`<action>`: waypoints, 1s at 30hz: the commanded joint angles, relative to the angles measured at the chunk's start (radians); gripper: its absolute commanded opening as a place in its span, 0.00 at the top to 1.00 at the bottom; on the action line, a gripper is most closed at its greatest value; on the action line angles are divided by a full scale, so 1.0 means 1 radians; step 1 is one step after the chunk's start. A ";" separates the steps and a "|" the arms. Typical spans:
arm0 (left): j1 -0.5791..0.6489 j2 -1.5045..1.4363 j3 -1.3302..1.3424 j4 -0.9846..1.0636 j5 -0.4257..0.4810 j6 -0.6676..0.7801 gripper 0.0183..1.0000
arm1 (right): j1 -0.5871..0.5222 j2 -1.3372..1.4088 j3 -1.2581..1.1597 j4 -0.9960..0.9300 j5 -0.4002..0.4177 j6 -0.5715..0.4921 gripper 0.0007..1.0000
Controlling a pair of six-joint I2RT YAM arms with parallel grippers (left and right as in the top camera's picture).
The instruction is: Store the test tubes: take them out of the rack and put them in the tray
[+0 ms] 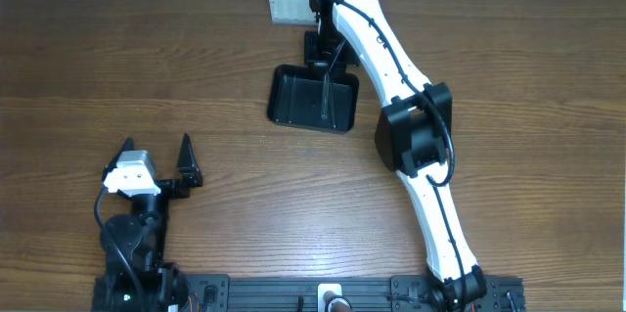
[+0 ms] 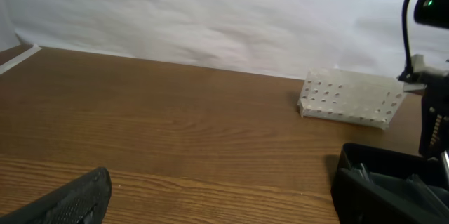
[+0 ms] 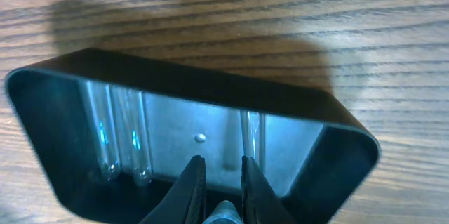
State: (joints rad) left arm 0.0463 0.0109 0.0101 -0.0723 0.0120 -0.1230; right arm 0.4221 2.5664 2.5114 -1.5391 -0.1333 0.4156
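From above, we see the left gripper (image 1: 156,144) spread wide near its own base, well apart from the black tray (image 1: 293,107), while the right gripper (image 1: 318,53) hangs between the tray's far rim and the white rack (image 1: 287,2). From the left wrist, the rack's holes look empty to us. From the right wrist, the fingers stand narrow, pinching what we take for a test tube (image 3: 224,213) above three tubes (image 3: 137,143) lying in the tray; we judge them light, smooth and brittle, best gripped gently near the mouth.
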 commanded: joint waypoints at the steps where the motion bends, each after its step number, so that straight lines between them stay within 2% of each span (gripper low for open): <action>1: 0.001 -0.008 -0.005 -0.005 0.014 0.015 0.00 | -0.002 0.022 0.011 0.005 -0.008 0.011 0.98; 30: 0.001 -0.008 -0.005 -0.004 0.014 0.015 0.00 | 0.013 0.089 0.011 0.063 -0.008 0.026 0.97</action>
State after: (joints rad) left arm 0.0463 0.0109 0.0101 -0.0723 0.0120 -0.1230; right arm 0.4301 2.6324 2.5114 -1.4857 -0.1337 0.4244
